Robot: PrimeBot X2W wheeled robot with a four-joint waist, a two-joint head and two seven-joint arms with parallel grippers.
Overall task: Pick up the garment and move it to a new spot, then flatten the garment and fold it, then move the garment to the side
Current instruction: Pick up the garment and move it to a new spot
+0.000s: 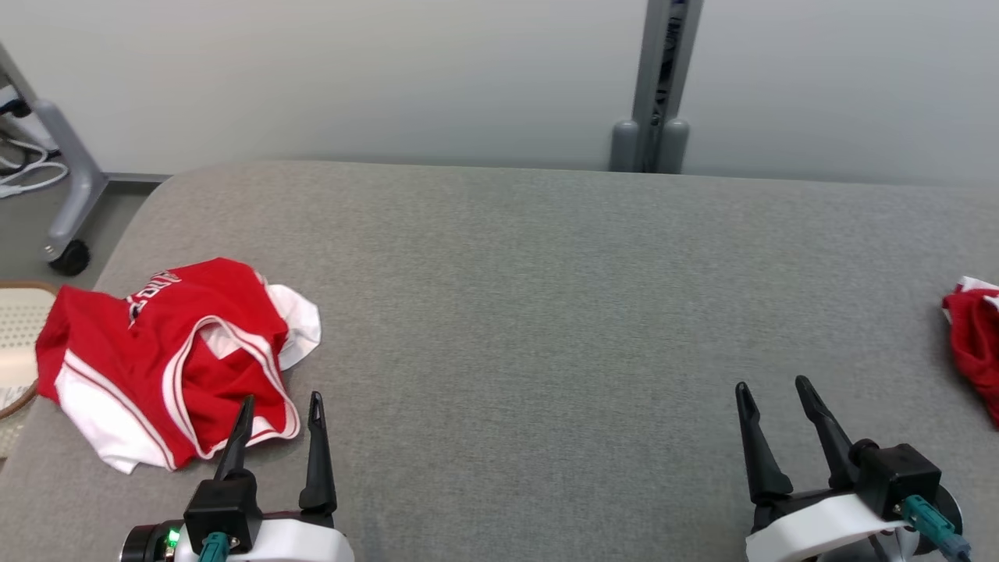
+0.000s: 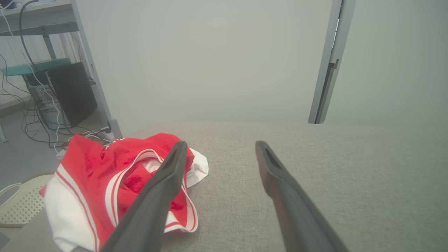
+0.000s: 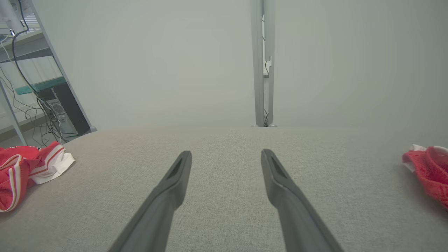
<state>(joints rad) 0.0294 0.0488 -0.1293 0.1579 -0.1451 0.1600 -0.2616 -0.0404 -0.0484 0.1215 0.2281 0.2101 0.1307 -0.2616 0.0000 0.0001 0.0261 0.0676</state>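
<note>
A red and white garment (image 1: 168,355) lies crumpled at the left end of the grey padded surface (image 1: 546,312). My left gripper (image 1: 282,400) stands open just at its near right edge, one finger over the cloth's hem, nothing between the fingers. In the left wrist view the garment (image 2: 105,185) lies left of and under the left finger (image 2: 157,196). My right gripper (image 1: 770,385) is open over bare surface at the lower right, far from that garment. The right wrist view shows the garment (image 3: 24,168) at its far left edge.
A second red cloth (image 1: 974,336) lies at the surface's right edge, also in the right wrist view (image 3: 428,168). A wheeled grey stand (image 1: 66,187) and a perforated pale basket (image 1: 15,336) sit left of the surface. A grey post (image 1: 655,86) rises behind it.
</note>
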